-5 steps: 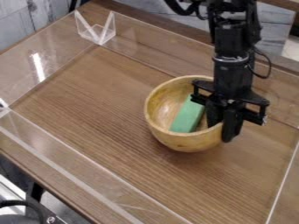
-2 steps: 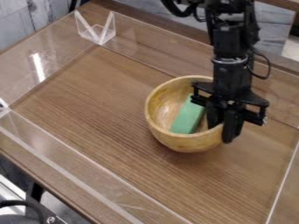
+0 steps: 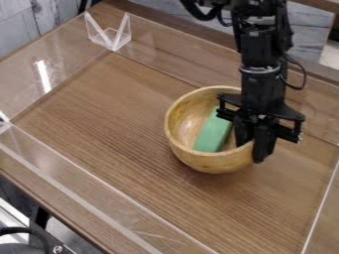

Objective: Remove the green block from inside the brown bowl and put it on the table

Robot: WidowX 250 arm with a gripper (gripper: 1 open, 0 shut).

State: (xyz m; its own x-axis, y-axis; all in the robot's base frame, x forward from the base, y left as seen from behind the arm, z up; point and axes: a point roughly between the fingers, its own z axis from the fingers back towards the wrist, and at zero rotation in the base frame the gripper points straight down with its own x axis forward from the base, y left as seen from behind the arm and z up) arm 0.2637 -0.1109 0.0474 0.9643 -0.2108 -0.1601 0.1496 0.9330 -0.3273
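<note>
- Green block (image 3: 212, 132) sits inside the brown bowl (image 3: 185, 149), leaning on the inner wall, not lifted.
- Claw (image 3: 256, 136) is down over the bowl's right rim, closed just right of the block; grip unclear.
- Left: lift out, place on surface (image 3: 106, 119).

- The bowl (image 3: 208, 130) is sitting on the table (image 3: 106, 109), right of the frame's centre.
- The block (image 3: 213, 132) is lying inside the bowl, leaning tilted against its right inner wall.
- The gripper (image 3: 261, 139) is reaching down from the upper right, standing at the bowl's right rim, just right of the block.
- Clear walls (image 3: 106, 30) are standing along the table's edges, at upper left and lower left.
</note>
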